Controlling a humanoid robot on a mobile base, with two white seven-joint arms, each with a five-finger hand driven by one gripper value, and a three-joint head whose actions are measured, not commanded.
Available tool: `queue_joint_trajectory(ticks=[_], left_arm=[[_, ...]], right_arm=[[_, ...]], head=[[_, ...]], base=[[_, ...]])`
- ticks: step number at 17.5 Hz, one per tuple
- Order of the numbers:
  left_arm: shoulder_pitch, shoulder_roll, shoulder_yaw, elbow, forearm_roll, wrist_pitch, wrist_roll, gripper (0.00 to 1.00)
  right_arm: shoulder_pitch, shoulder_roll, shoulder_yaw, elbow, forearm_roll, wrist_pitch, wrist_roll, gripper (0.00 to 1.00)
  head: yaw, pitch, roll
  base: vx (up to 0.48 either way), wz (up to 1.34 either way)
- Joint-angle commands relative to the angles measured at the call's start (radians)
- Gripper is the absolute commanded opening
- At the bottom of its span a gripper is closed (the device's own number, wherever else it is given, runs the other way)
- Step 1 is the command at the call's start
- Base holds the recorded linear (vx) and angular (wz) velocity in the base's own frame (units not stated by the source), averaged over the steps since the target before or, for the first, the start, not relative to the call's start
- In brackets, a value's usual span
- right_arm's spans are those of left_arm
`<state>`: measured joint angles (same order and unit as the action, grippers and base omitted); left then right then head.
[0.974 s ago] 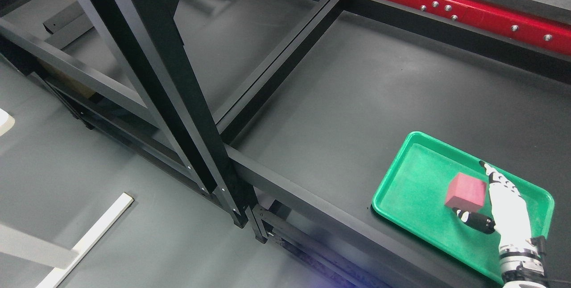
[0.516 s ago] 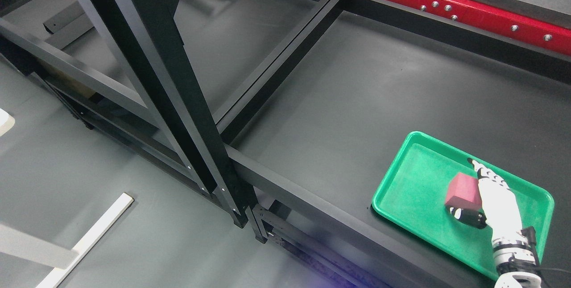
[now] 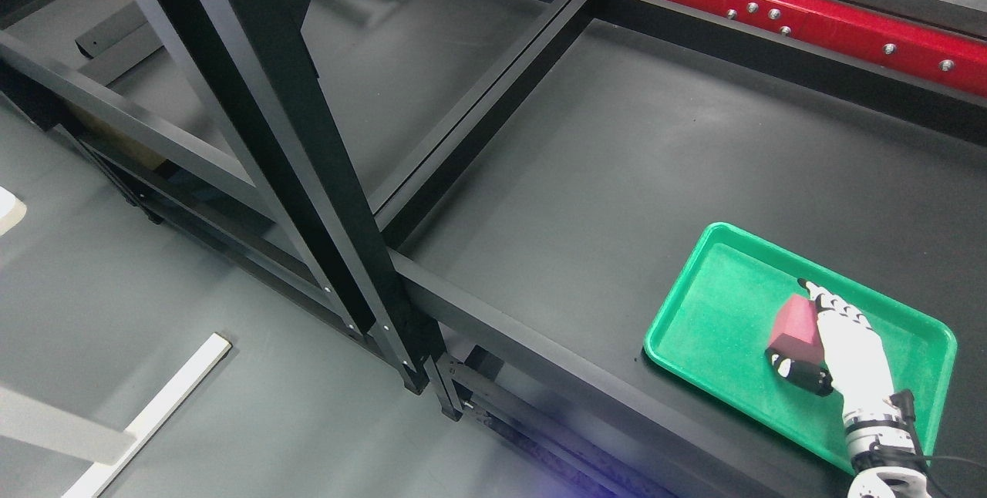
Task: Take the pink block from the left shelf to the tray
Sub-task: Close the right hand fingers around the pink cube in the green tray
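Pink block [image 3: 794,322] inside green tray [image 3: 709,313], near right corner of the shelf. Right hand [image 3: 837,348] touching block from the right; fingers [image 3: 813,294] over far edge, thumb under near face, apparently gripping. No marked long axis. Left hand unseen.

Bare dark counter [image 3: 655,143] left of green plastic tray [image 3: 694,305], tall black metal upright post [image 3: 308,166] obstructing left side, red steel rail [image 3: 771,16] bounding rear
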<state>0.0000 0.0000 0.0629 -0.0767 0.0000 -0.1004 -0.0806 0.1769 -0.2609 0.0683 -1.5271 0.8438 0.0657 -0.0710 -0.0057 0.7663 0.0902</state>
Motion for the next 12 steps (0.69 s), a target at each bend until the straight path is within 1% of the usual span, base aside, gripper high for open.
queue_joint_trajectory(ticks=[1, 2, 3, 4, 7, 8, 9, 10, 11, 12], left_arm=[[0.009, 0.017, 0.000, 0.000, -0.002, -0.001, 0.001, 1.00], [0.009, 0.017, 0.000, 0.000, -0.002, -0.001, 0.001, 1.00], [0.009, 0.017, 0.000, 0.000, -0.002, -0.001, 0.001, 1.00], [0.009, 0.017, 0.000, 0.000, -0.002, -0.001, 0.001, 1.00], [0.009, 0.017, 0.000, 0.000, -0.002, -0.001, 0.001, 1.00], [0.009, 0.017, 0.000, 0.000, -0.002, -0.001, 0.001, 1.00], [0.009, 0.017, 0.000, 0.000, -0.002, -0.001, 0.001, 1.00], [0.009, 0.017, 0.000, 0.000, -0.002, -0.001, 0.001, 1.00], [0.009, 0.017, 0.000, 0.000, -0.002, -0.001, 0.001, 1.00], [0.009, 0.017, 0.000, 0.000, -0.002, -0.001, 0.001, 1.00]], right_arm=[[-0.002, -0.024, 0.030, 0.050, 0.000, 0.029, 0.011, 0.57], [0.001, -0.027, 0.030, 0.050, -0.003, 0.028, 0.011, 0.32], [0.003, -0.029, 0.030, 0.050, -0.008, 0.025, 0.010, 0.13], [0.001, -0.029, 0.028, 0.050, -0.008, 0.025, 0.008, 0.03], [0.001, -0.029, 0.015, 0.044, -0.017, 0.003, 0.002, 0.01], [0.001, -0.020, -0.016, 0.041, -0.020, -0.021, -0.003, 0.01], [-0.001, -0.009, -0.059, 0.039, -0.022, -0.061, -0.013, 0.02], [-0.002, 0.020, -0.114, 0.036, -0.043, -0.119, -0.026, 0.02], [-0.004, 0.044, -0.160, 0.028, -0.078, -0.162, -0.029, 0.02], [-0.005, 0.052, -0.206, 0.003, -0.131, -0.194, -0.029, 0.02]], head=[[0.0000, 0.000, 0.000], [0.0000, 0.000, 0.000], [0.0000, 0.000, 0.000], [0.0000, 0.000, 0.000], [0.0000, 0.000, 0.000], [0.0000, 0.000, 0.000], [0.0000, 0.000, 0.000], [0.0000, 0.000, 0.000], [0.0000, 0.000, 0.000], [0.0000, 0.000, 0.000]], base=[[0.000, 0.00], [0.000, 0.00], [0.000, 0.00], [0.000, 0.00], [0.000, 0.00], [0.000, 0.00], [0.000, 0.00], [0.000, 0.00], [0.000, 0.00], [0.000, 0.00]])
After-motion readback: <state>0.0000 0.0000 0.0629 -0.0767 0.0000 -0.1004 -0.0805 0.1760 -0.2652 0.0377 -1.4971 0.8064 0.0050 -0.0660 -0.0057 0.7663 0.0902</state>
